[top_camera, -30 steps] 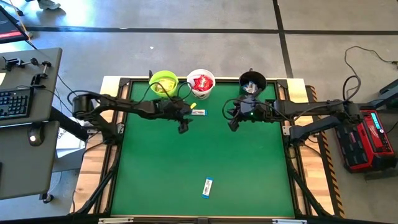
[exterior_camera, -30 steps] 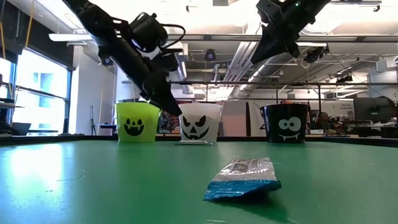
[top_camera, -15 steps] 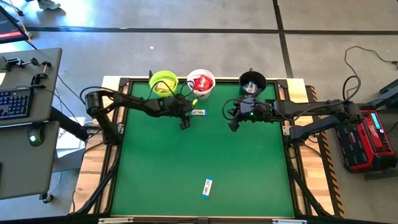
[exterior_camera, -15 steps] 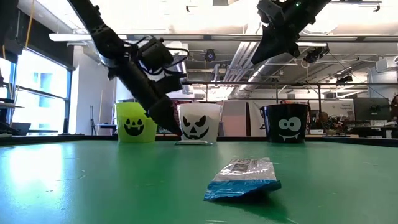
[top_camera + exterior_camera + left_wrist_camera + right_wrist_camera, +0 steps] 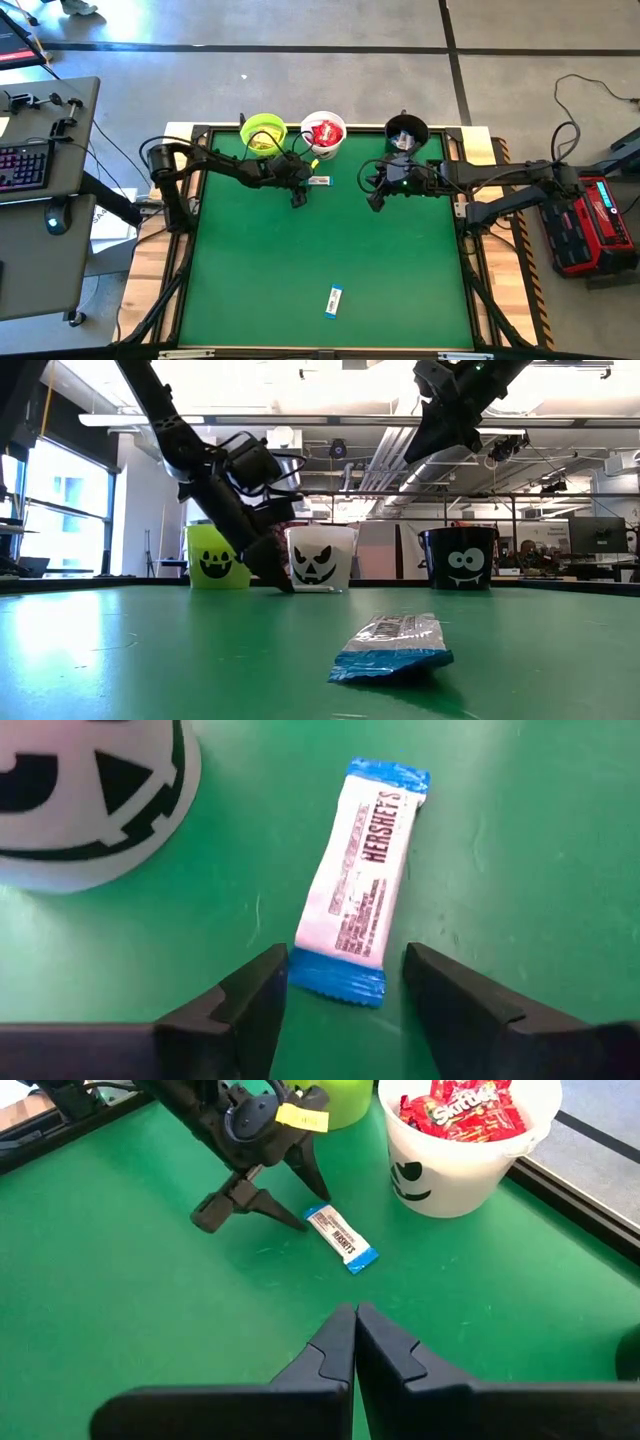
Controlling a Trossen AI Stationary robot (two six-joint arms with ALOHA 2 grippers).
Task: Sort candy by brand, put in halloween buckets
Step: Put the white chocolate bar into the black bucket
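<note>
A narrow blue-and-white candy bar (image 5: 360, 880) lies flat on the green table just in front of the white bucket (image 5: 90, 810). My left gripper (image 5: 345, 958) is open and low over the table, its fingers standing on either side of the bar's near blue end (image 5: 338, 980) without touching it. In the high view the left gripper (image 5: 298, 197) is beside that bar (image 5: 319, 181). My right gripper (image 5: 355, 1330) is shut and hovers high (image 5: 425, 445) in front of the black bucket (image 5: 405, 131). A second bar (image 5: 334, 300) lies near the table's near edge.
Three buckets stand along the far edge: lime green (image 5: 263, 132) with yellow packets, white (image 5: 323, 133) with red packets (image 5: 465, 1110), and black. The white bucket is close beside the left gripper. Open green mat (image 5: 260, 270) spreads toward the near edge.
My left gripper has come down from well above the table to just over it and has moved a little toward the far edge, closing on the bar by the white bucket.
</note>
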